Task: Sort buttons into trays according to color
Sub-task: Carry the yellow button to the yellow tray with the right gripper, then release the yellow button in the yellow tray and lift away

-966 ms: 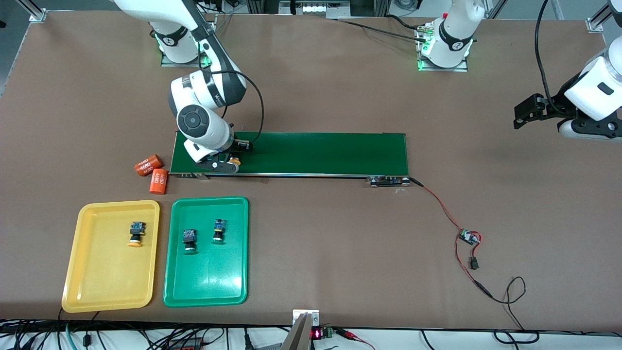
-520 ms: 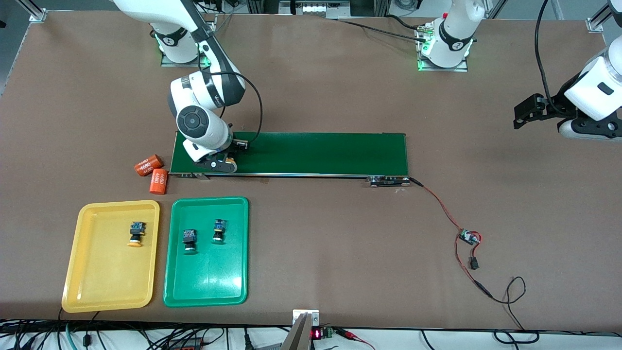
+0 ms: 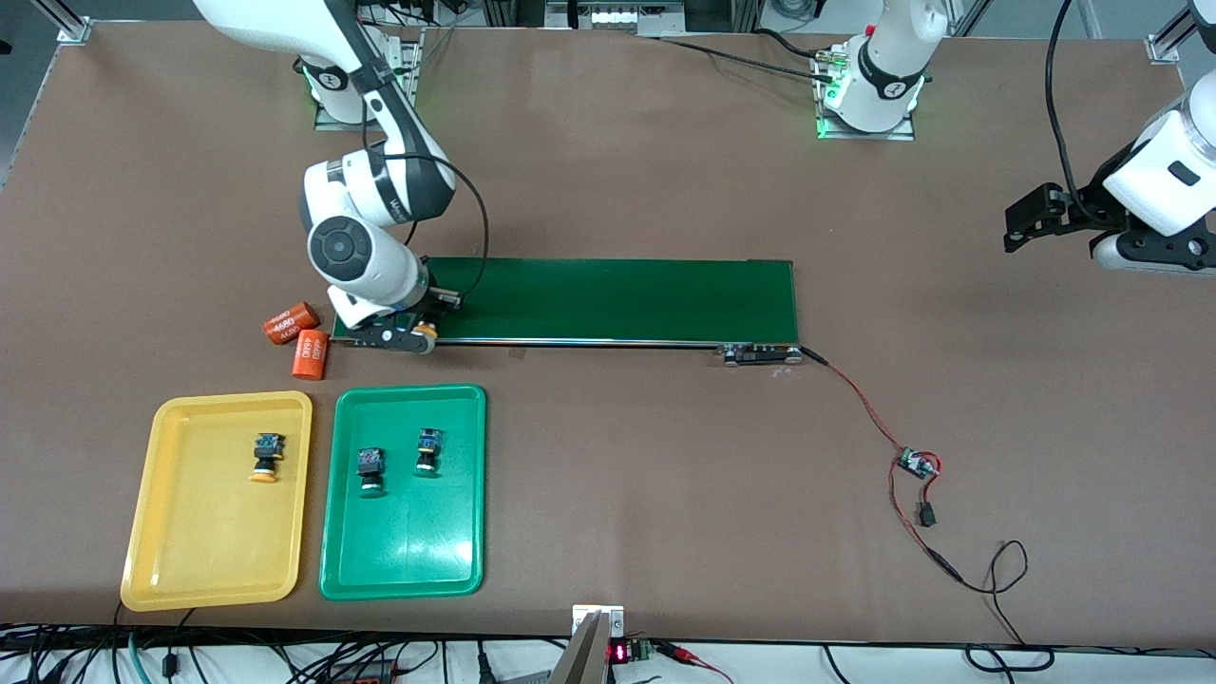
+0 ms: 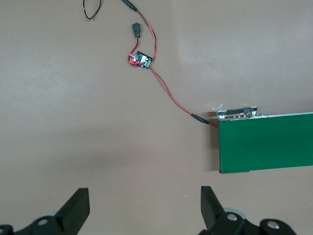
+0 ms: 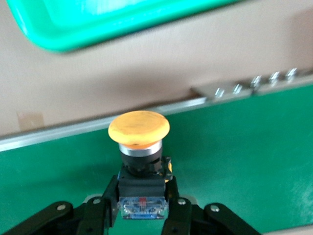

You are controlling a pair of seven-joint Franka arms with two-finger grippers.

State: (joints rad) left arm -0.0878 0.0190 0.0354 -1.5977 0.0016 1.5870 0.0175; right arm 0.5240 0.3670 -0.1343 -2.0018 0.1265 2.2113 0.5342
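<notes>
Left of centre in the front view, my right gripper (image 3: 418, 334) pinches a yellow-capped button (image 5: 139, 128) over the conveyor belt (image 3: 608, 299). At the right edge, my left gripper (image 4: 144, 208) waits, fingers spread. Lower left: yellow tray (image 3: 190, 560) holds one button (image 3: 266, 456); green tray (image 3: 404, 560) holds two.

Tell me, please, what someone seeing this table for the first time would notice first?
Probably the right end effector, shut on a yellow-capped button over the right arm's end of the dark-green conveyor belt. Next, the bright yellow tray with one yellow-capped button and, beside it, the green tray with two green-capped ones, both nearer the front camera than the belt. The left end effector waits open over bare table past the belt's other end.
</notes>
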